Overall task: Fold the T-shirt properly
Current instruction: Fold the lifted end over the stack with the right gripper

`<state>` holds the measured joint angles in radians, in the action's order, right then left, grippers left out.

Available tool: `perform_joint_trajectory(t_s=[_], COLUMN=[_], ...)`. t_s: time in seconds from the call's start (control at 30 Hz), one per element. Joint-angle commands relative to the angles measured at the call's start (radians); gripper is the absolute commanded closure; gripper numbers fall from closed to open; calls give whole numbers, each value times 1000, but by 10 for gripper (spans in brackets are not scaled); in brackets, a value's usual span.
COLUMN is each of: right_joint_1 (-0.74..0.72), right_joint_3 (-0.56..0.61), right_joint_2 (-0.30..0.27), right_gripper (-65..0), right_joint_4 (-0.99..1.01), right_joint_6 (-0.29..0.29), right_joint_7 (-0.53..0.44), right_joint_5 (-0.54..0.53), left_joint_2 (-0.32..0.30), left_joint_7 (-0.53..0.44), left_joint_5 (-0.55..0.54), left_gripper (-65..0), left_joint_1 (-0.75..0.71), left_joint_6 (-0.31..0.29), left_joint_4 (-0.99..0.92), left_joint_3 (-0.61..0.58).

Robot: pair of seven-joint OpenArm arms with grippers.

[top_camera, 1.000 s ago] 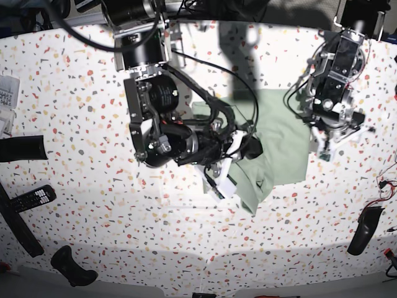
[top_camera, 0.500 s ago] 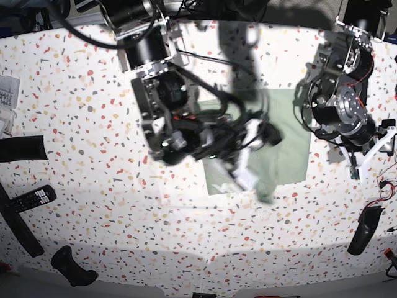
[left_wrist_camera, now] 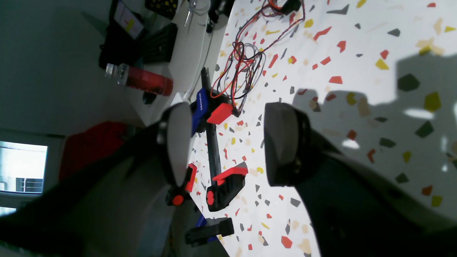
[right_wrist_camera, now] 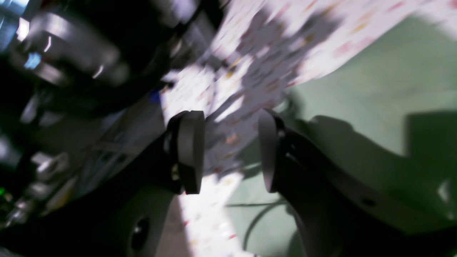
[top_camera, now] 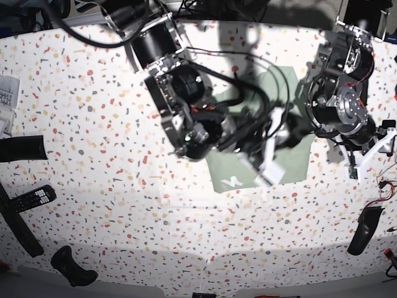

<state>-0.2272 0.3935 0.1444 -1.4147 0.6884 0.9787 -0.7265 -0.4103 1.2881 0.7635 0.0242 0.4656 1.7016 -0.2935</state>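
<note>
The T-shirt [top_camera: 290, 166] lies on the speckled table as a folded pale green rectangle, partly hidden under my right arm. In the blurred right wrist view the T-shirt [right_wrist_camera: 375, 89] fills the right side. My right gripper [top_camera: 265, 169] hangs over the shirt's front part. In its own camera the right gripper [right_wrist_camera: 228, 153] is open, with nothing between the fingers. My left gripper [top_camera: 371, 152] is off the shirt's right edge, over bare table. In its own view the left gripper [left_wrist_camera: 230, 142] is open and empty.
A black remote [top_camera: 34, 198] and other dark tools [top_camera: 22, 149] lie at the table's left edge. A black handle [top_camera: 71, 267] sits front left, another black object [top_camera: 363, 230] front right. Red and black wires [left_wrist_camera: 242, 60] and red-tipped clamps [left_wrist_camera: 225, 182] lie near the right edge.
My right gripper has opened and let go of the shirt's fold while swinging over it; the cloth now lies flat. My left arm has pulled away from the shirt.
</note>
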Motion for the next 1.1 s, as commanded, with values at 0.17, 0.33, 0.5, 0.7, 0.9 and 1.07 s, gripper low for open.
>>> perform_joint_trajectory(t_s=[0.17,0.33,0.5,0.7,0.9,1.07], right_joint_1=[-39,-92,-250,-398,-388,-322], right_joint_3=[-103,-183,-212,-211,-211,-210], right_joint_2=[13,13,13,13,-8,-66], right_gripper=[-243,-242,-242,-242,-242,-242], right_joint_4=[-14,98,423,733,744,743], right_joint_6=[10,10,10,-26,-58,3], right_joint_7=[-269,-460,-515,-639,-581,-597], right_joint_5=[345,492,542,720,728,724], left_joint_2=[-8,-8,10,99,149,150], left_joint_7=[14,28,-55,-146,-284,-356], left_joint_5=[11,-203,-370,-600,-782,-792], left_gripper=[-299,-299,-299,-299,-299,-299], left_joint_1=[14,8,-64,-234,-357,-389], left_joint_6=[-3,-23,-41,-126,-198,-204], left_joint_4=[24,137,328,476,486,398], left_joint_3=[5,5,4,3,3,4])
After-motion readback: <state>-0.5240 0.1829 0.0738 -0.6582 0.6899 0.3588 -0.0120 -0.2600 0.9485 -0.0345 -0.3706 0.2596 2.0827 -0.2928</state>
